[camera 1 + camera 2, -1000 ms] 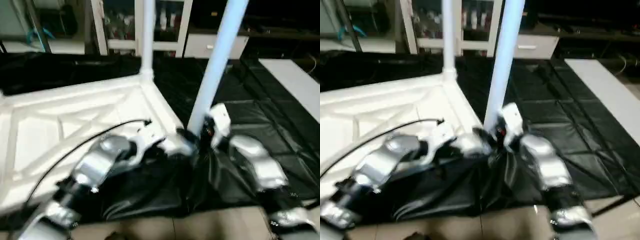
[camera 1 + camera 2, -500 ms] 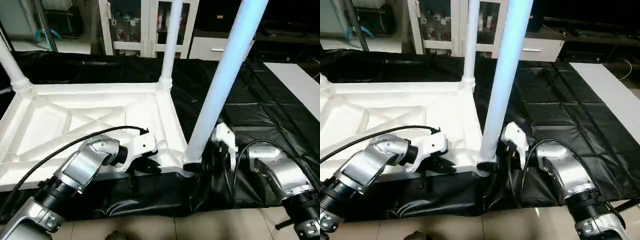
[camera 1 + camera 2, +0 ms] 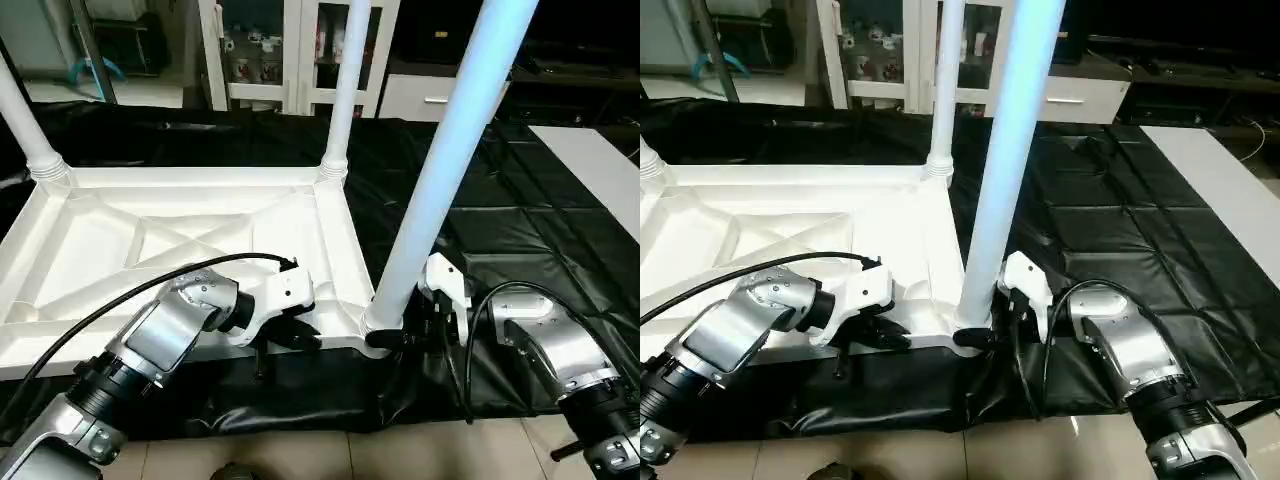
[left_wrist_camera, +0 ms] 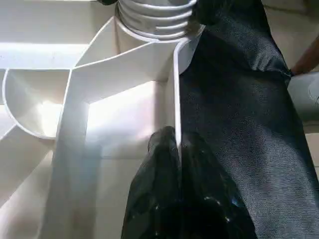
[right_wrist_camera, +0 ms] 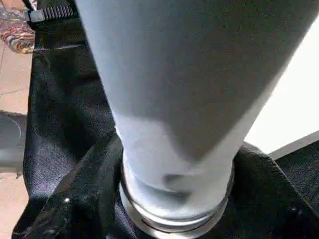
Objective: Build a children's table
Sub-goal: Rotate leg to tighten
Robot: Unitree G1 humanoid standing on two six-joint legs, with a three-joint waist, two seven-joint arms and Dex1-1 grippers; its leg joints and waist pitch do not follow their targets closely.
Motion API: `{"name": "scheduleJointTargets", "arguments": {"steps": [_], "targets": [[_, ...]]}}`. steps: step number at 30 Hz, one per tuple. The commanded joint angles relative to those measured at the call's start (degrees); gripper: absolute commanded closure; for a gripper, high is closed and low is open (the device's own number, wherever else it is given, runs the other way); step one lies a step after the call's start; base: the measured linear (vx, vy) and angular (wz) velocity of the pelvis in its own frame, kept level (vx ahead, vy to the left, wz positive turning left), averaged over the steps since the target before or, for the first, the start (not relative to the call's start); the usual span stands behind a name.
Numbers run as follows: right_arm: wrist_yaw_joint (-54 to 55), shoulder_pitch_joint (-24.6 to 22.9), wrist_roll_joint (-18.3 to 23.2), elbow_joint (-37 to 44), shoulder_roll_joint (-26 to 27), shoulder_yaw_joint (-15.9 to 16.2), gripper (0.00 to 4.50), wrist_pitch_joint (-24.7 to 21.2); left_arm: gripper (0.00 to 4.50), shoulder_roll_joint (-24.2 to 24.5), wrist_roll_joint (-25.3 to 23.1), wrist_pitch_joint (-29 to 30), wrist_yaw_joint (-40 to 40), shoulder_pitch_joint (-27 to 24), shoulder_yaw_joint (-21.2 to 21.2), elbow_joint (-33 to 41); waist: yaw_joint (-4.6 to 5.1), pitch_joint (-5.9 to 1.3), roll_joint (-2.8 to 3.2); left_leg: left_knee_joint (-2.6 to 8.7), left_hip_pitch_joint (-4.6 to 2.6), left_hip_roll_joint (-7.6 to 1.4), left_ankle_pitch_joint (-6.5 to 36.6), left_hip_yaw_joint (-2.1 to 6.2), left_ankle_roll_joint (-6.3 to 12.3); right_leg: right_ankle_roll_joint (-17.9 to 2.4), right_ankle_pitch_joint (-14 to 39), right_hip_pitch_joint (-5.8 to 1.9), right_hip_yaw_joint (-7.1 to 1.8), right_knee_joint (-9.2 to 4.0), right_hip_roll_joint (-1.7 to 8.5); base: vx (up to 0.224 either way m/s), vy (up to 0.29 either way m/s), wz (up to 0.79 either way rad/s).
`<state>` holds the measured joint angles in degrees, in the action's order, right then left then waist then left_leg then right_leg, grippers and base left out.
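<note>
Right gripper [image 3: 400, 335] now nearer round leg [image 3: 440, 170] base; left wrist view: left gripper [image 4: 178, 149] pinched on tabletop rim [image 4: 175, 89].

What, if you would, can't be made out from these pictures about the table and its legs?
- Fourth corner socket: the table top is cut off by the head views' left edge.
- Upper ends of all three legs, near leg included: past the top or left edge.
- How deep the near leg sits in its socket: the right gripper hides it in the head views.
</note>
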<state>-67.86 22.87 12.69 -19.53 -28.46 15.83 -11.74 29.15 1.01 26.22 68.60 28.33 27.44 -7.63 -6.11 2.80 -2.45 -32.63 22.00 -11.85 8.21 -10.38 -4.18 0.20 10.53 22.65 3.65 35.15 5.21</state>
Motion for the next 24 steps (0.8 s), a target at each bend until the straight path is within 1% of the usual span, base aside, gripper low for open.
{"name": "scheduleJointTargets", "arguments": {"steps": [1,2,4,10,14,15,16,17,18,19,20,21,22,23,24], "targets": [[-0.46,0.74,-1.62,-1.05,-0.30,0.70,1.60,0.56,4.50,-0.02,-0.68,0.41,2.58,-0.52,3.57,0.00,0.30,-3.49,0.31,3.77,-1.54,-1.47,19.57,0.35,-0.64,-10.52,15.03,-1.78,-2.20,-4.63,2.55,0.000,0.000,0.00],[-0.54,0.78,-1.60,-1.16,-0.29,0.72,1.70,0.65,4.50,0.02,-0.68,0.44,2.59,-0.57,3.58,0.03,0.30,-3.51,0.30,3.74,-1.54,-1.45,19.47,0.34,-0.62,-10.54,14.94,-1.79,-2.20,-4.60,2.55,0.000,0.000,0.00],[-0.60,0.86,-1.57,-1.34,-0.23,0.71,1.73,0.75,4.50,0.06,-0.62,0.57,2.58,-0.65,3.56,0.15,0.29,-3.53,0.38,3.72,-1.56,-1.46,19.24,0.34,-0.59,-10.67,14.49,-1.79,-2.19,-4.54,2.53,0.000,0.000,0.00],[-0.65,0.82,-1.24,-1.38,0.06,0.45,1.76,0.29,4.50,0.01,-0.50,0.83,2.63,-0.87,3.58,0.38,0.33,-3.54,0.30,3.70,-1.54,-1.42,19.46,0.34,-0.55,-10.71,14.71,-1.85,-2.17,-4.55,2.51,0.000,0.000,0.00],[0.94,0.90,-1.80,-2.16,0.66,0.07,1.76,0.41,4.50,-0.10,-0.45,0.98,2.49,-1.07,3.55,0.54,0.37,-3.55,0.26,3.70,-1.53,-1.44,19.07,0.34,-0.61,-10.73,14.45,-1.83,-2.19,-4.52,2.52,0.000,0.000,0.00],[6.08,1.67,-3.04,-4.74,2.25,-1.15,1.76,0.98,4.50,-0.82,-0.36,0.95,1.32,-1.14,2.95,0.06,0.45,-3.54,0.34,3.70,-1.52,-1.41,19.42,0.36,-0.71,-10.73,14.90,-1.78,-2.17,-4.54,2.57,0.000,0.000,0.00],[9.95,2.34,-3.75,-6.66,3.47,-2.13,1.76,1.19,4.50,-1.69,-0.30,0.97,-0.04,-1.10,2.27,-0.58,0.80,-3.35,0.53,3.80,-1.49,-1.32,20.58,0.41,-1.31,-10.74,16.19,-1.51,-2.13,-4.68,2.53,0.000,0.000,0.00],[9.95,2.34,-3.75,-6.66,3.47,-2.13,1.76,1.19,4.50,-1.69,-0.30,0.97,-0.04,-1.10,2.27,-0.58,1.02,-3.29,0.43,3.92,-1.48,-1.24,21.73,0.49,-1.71,-10.37,17.80,-1.57,-2.03,-4.85,2.47,0.000,0.000,0.00],[16.54,3.53,-3.95,-9.48,5.95,-4.24,1.77,0.49,4.50,-3.85,-0.21,1.09,-3.14,-0.71,0.83,-2.44,1.15,-3.31,0.42,3.92,-1.60,-1.25,22.87,0.61,-2.12,-9.93,19.39,-1.62,-1.94,-4.93,2.51,0.000,0.000,0.00],[23.06,4.76,-3.79,-12.05,8.55,-6.37,1.77,-0.64,4.50,-6.39,-0.28,1.36,-6.90,-0.03,-0.74,-4.91,1.65,-3.12,0.29,3.98,-1.63,-1.13,24.64,0.69,-2.72,-9.21,22.25,-1.42,-1.90,-5.26,2.57,0.000,0.000,0.00],[28.01,5.70,-3.67,-13.87,10.59,-7.86,1.77,-1.48,4.50,-8.37,-0.52,1.26,-9.86,0.64,-1.80,-7.03,2.08,-3.05,0.33,3.98,-1.63,-1.00,26.22,0.95,-3.57,-8.25,25.72,-1.27,-1.72,-5.55,2.71,-0.061,0.017,-0.13],[33.84,6.83,-3.84,-15.95,12.92,-9.21,1.77,-1.92,4.50,-10.68,-0.86,1.32,-13.48,1.67,-3.01,-9.72,2.44,-3.10,0.49,4.04,-1.71,-0.91,28.16,1.47,-4.38,-6.78,29.41,-1.42,-1.25,-5.90,2.85,-0.061,0.017,-0.13],[36.37,7.33,-4.05,-16.88,13.93,-9.64,1.77,-1.88,4.50,-11.63,-1.02,1.28,-14.91,2.15,-3.45,-10.89,2.79,-3.08,0.50,4.02,-1.68,-0.92,28.94,1.52,-4.57,-6.32,30.15,-1.27,-1.20,-6.04,2.81,-0.064,0.027,-0.16],[39.33,7.91,-4.26,-18.02,15.28,-10.08,1.78,-1.71,4.50,-12.81,-1.23,1.13,-16.77,2.78,-3.98,-12.32,3.24,-3.17,0.43,4.04,-1.77,-0.84,30.45,1.93,-4.77,-5.47,31.61,-1.33,-0.77,-6.36,2.88,-0.053,0.033,-0.16],[43.78,8.79,-4.87,-19.75,17.69,-10.25,1.78,-1.16,4.50,-15.28,-1.23,1.42,-20.83,3.99,-5.56,-14.99,3.48,-3.16,0.58,4.03,-1.76,-0.87,31.28,1.97,-4.58,-5.10,31.52,-1.18,-0.76,-6.56,2.91,-0.053,0.033,-0.16]]}}
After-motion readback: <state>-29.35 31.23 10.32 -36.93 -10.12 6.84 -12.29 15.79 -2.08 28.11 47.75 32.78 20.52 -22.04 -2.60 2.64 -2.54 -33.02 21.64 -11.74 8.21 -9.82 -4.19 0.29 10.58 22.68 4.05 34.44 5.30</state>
